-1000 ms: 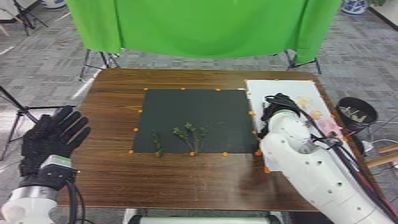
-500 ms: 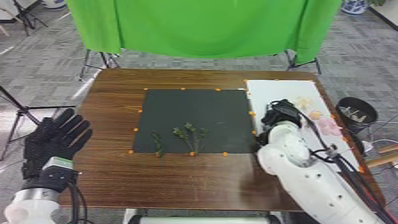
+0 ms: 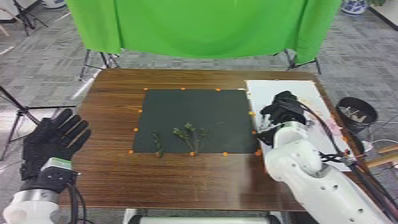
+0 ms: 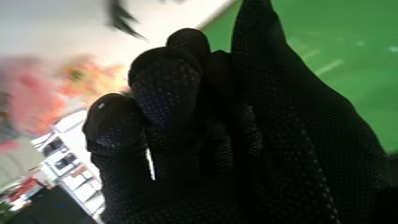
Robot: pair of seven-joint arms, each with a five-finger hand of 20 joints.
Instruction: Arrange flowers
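I can't tell whether my black-gloved right robot hand (image 3: 284, 108) grips anything, so I'd lower gently, sparing the pink-petalled flowers (image 4: 34, 92).

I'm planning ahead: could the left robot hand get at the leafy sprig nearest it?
Probably yes: the left robot hand is open by the table, nothing stands between it and that sprig on the dark mat, and the right robot hand is over the white sheet.
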